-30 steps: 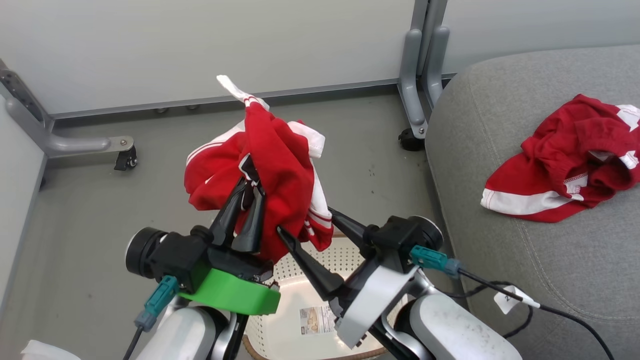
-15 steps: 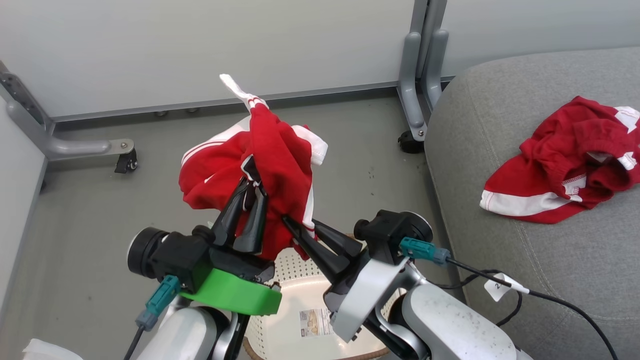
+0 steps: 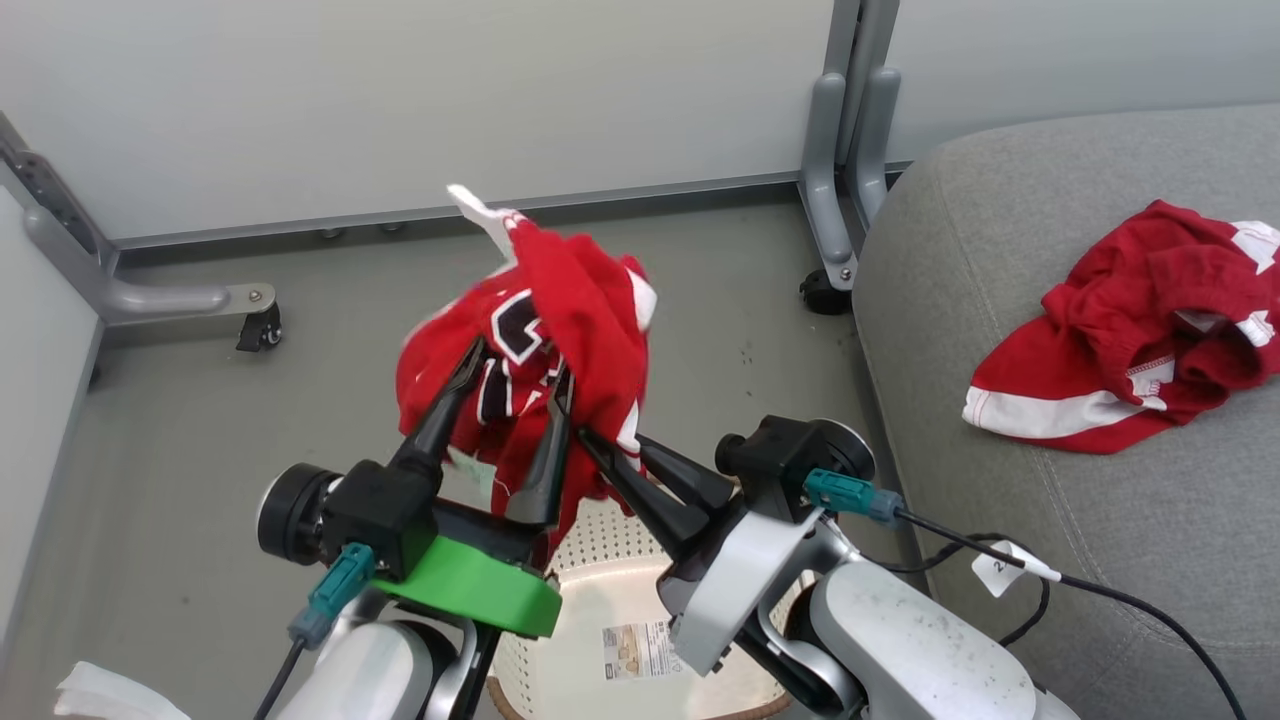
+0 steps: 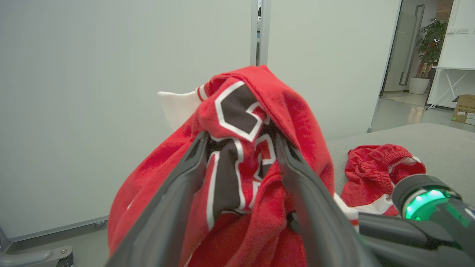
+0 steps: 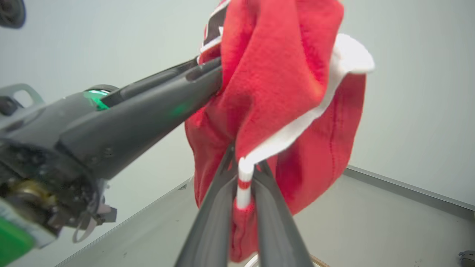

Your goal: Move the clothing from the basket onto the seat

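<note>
Closest in the head view, the basket (image 3: 590,545) sits under both forearms. They hide most of it and the bottom edge cuts it off, so only a patch of perforated wall, some cream floor and the label (image 3: 637,650) are visible.

Above it, the left gripper (image 3: 520,362) has its fingers spread wide and released. The numbered jersey (image 3: 575,300) drapes over and between them, held clear of the basket and above the grey floor (image 3: 200,420). The right gripper (image 3: 612,440) comes in from the right, and here its tips are buried in the red cloth.

The right wrist view shows what is hidden there. The right gripper (image 5: 243,163) is clenched on a red-and-white striped trim (image 5: 243,185) at the jersey's (image 5: 282,74) lower edge, so the garment hangs from that pinch. The left gripper (image 5: 207,74) pokes into the cloth from the side.

In the left wrist view, the black-and-white numerals (image 4: 237,122) lie between the parted fingers (image 4: 174,196), folded too much to read.

Farther right, a second red garment (image 3: 1130,330) lies crumpled on the seat (image 3: 1000,250), which the frame edge crops. Pale partition panels (image 3: 400,100) stand behind.
</note>
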`<state>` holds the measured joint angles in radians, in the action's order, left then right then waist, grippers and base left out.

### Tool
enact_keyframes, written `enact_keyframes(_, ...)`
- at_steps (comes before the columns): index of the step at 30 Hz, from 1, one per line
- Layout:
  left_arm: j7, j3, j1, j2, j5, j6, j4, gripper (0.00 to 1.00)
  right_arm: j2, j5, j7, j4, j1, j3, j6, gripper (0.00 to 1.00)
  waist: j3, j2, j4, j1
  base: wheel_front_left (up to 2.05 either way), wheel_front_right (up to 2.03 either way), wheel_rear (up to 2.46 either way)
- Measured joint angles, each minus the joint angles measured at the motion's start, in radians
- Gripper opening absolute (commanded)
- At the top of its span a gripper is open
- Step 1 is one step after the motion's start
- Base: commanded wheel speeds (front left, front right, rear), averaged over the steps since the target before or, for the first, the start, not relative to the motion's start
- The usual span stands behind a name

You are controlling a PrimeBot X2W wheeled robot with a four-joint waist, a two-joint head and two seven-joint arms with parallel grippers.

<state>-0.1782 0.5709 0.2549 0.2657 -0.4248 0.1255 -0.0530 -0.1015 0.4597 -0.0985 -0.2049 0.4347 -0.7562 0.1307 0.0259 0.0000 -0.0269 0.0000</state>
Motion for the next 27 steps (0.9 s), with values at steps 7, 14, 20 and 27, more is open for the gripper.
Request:
enact_keyframes(7,0.031,0.015,-0.040,0.042,0.006,0.007,-0.034,1.00,-0.002,-0.001,0.000,-0.024,0.009,0.009,0.000,0.00,-0.012,0.0000,0.012,0.0000,0.00,0.00,0.00)
enact_keyframes(14,0.086,0.070,-0.090,0.098,0.025,-0.014,-0.068,1.00,-0.007,-0.004,-0.009,-0.049,0.012,0.028,0.000,0.00,-0.017,0.0000,0.033,0.0000,0.00,0.00,0.00)
enact_keyframes(20,0.116,0.130,-0.137,0.109,0.027,-0.047,-0.068,1.00,-0.008,-0.005,-0.009,-0.086,0.012,0.036,0.000,0.00,-0.017,0.0000,0.041,0.0000,0.00,0.00,0.00)
enact_keyframes(27,0.124,0.154,-0.151,0.108,0.026,-0.048,-0.049,1.00,-0.010,-0.009,-0.018,-0.123,0.018,0.048,0.000,0.00,-0.011,0.0000,0.039,0.0000,0.00,0.00,0.00)
